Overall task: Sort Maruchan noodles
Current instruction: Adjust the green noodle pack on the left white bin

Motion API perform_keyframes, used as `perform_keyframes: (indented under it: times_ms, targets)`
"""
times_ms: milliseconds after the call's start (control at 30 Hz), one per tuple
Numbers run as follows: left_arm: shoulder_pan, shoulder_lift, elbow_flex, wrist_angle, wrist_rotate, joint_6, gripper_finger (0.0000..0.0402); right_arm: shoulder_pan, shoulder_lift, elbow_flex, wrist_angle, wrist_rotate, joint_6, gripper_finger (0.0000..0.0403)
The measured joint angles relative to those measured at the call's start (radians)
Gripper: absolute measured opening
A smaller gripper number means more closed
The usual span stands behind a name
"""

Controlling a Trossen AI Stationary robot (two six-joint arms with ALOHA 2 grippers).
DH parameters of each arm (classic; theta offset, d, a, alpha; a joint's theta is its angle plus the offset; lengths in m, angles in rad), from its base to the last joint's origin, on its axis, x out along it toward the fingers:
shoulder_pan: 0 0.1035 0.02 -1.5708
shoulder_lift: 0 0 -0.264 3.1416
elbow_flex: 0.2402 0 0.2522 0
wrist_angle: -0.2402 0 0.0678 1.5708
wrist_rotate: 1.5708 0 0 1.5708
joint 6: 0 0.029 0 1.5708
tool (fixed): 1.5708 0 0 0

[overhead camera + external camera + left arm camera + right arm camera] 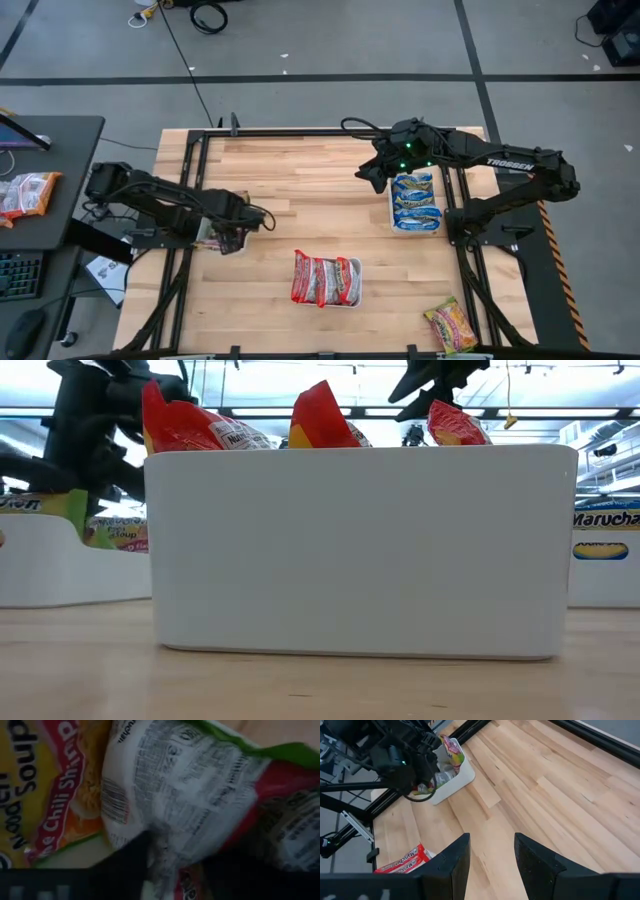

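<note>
Packet (190,785) crinkling between my left gripper's (175,870) pinching fingers at left tray (455,777); light, slippery, best held mid-body. Right gripper (491,860) hovering, fingers spread.

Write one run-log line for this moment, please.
left gripper: in left tray, on yellow-green packet | right gripper: open, empty, beside blue tray | loose packet: table corner

overhead view, table-level view, two wrist close-ups

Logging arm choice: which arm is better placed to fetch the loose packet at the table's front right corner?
Right, probably. The loose packet lies on the right arm's side and the right pincer is open and empty. The left pincer is down in the left tray.
</note>
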Motion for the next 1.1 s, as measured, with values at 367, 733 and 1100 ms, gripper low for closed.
perform_keyframes:
  times_ms: [367, 733, 1100]
  targets:
    - [0.028, 0.013, 0.048, 0.024, 0.254, -0.009, 0.001, 0.0, 0.0, 0.0, -0.004, 0.0, -0.026, 0.0158]
    - [0.136, 0.012, 0.18, -0.017, 0.425, 0.261, 0.0005, -0.001, 0.0, 0.0, -0.004, 0.0, -0.02, 0.0158]
    - [0.315, 0.013, 0.179, -0.044, 0.552, 0.572, 0.0005, 0.056, 0.0, 0.0, -0.041, -0.003, 0.037, 0.0158]
